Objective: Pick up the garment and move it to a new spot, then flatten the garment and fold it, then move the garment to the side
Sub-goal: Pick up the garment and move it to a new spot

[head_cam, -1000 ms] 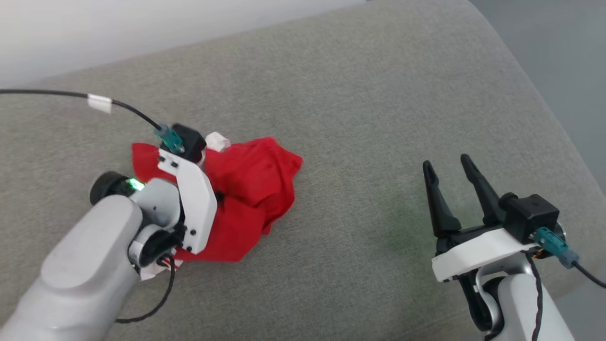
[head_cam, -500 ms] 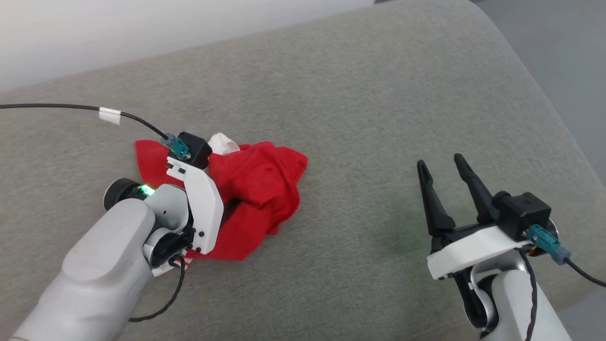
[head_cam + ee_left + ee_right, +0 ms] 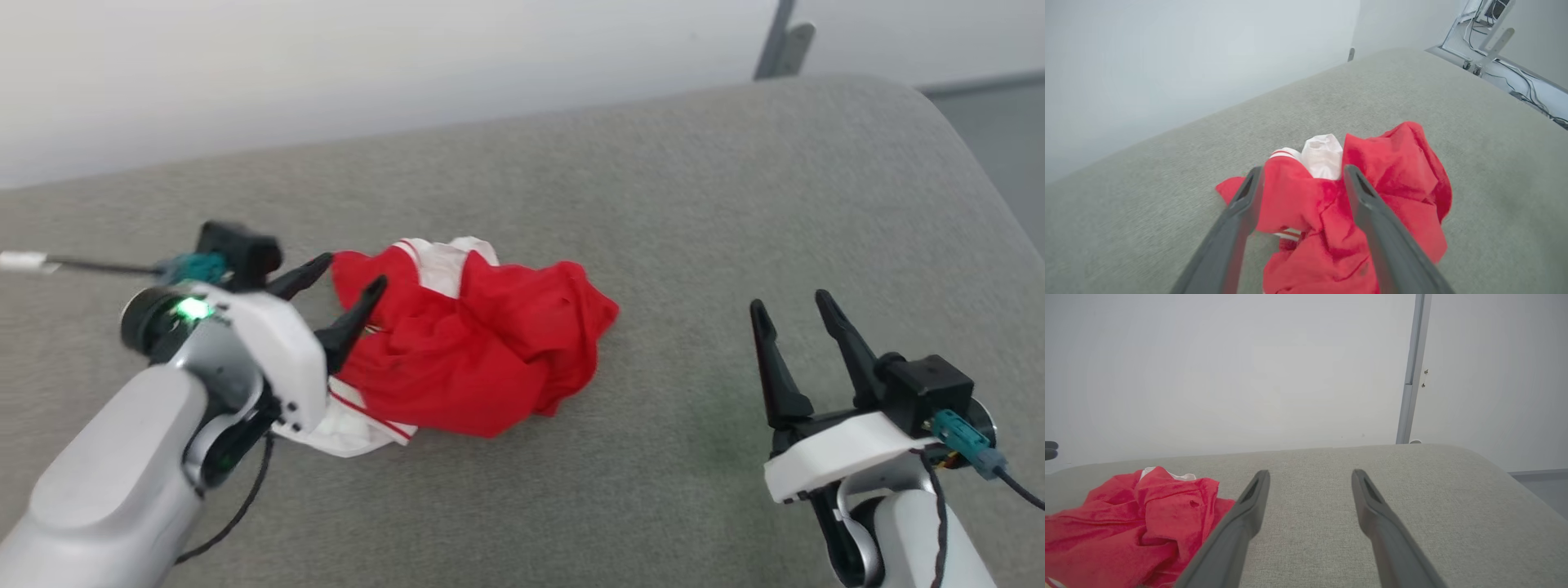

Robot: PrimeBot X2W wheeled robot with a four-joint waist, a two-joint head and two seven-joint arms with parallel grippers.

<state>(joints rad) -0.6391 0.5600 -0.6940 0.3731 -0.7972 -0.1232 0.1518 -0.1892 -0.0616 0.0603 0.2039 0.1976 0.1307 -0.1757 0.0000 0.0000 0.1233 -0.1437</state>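
The garment (image 3: 490, 359), red with white sleeve parts and striped trim, lies crumpled on the grey cushion. My left gripper (image 3: 353, 271) is open at its left end, fingers spread wide and pointing right over the cloth. In the left wrist view the left gripper (image 3: 1303, 168) straddles a red fold of the garment (image 3: 1400, 171) without pinching it. My right gripper (image 3: 791, 301) stands open at the lower right, well clear of the cloth. The right wrist view has the right gripper (image 3: 1310, 473) over bare cushion, with the garment (image 3: 1126, 522) to its left.
The grey upholstered surface (image 3: 653, 204) curves down at its right edge. A pale wall (image 3: 408, 65) runs behind it, with a grey post (image 3: 780, 41) at the back right. Floor with cables (image 3: 1515, 73) lies beyond the far corner.
My left gripper has opened and let go of the garment, then drawn back to the left. The head camera has tilted up. The right gripper stays open and has moved slightly.
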